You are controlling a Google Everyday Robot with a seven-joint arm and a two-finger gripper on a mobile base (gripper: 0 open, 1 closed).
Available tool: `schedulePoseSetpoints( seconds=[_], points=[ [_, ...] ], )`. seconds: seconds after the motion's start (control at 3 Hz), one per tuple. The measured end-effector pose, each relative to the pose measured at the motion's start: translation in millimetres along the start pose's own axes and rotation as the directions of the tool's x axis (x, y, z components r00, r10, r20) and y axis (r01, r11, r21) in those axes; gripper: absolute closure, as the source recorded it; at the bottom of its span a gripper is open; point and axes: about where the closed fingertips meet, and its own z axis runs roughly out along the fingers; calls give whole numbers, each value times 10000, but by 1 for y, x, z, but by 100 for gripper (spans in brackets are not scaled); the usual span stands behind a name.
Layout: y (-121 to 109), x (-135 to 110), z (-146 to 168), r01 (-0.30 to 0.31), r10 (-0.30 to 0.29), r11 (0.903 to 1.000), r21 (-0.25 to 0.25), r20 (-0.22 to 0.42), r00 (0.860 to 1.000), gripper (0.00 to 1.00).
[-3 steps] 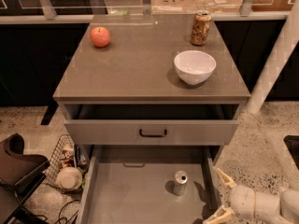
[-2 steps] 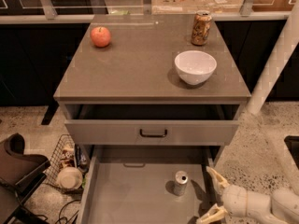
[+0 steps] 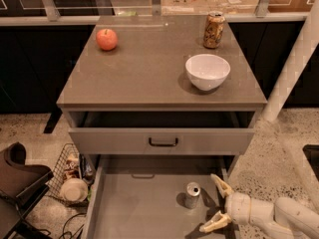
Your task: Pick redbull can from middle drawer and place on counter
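I have my tool [image 3: 218, 205] spread wide and empty, just beside the redbull can [image 3: 192, 195] in the middle drawer [image 3: 134, 213]; grasping and placing on the bench [image 3: 144, 68] are not yet done.

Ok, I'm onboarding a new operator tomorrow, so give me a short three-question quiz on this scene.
1. True or false: the redbull can stands upright on the floor of the middle drawer.
2. The gripper is: A) shut on the can; B) open, beside the can, not touching it; C) out of view.
3. Fill in: the counter holds an apple, a brown can and a white ____.
Key: 1 true; 2 B; 3 bowl.
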Motion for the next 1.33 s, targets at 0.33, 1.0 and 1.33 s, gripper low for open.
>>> schedulePoseSetpoints(
  seconds=[0.33, 1.0, 1.33],
  points=[
    [-7, 3, 14, 3, -3, 10000, -4, 165, 9999, 0],
    [-30, 20, 54, 348, -342, 9993, -169, 323, 9989, 0],
    [-30, 24, 57, 306, -297, 9993, -215, 426, 9987, 15]
  ],
)
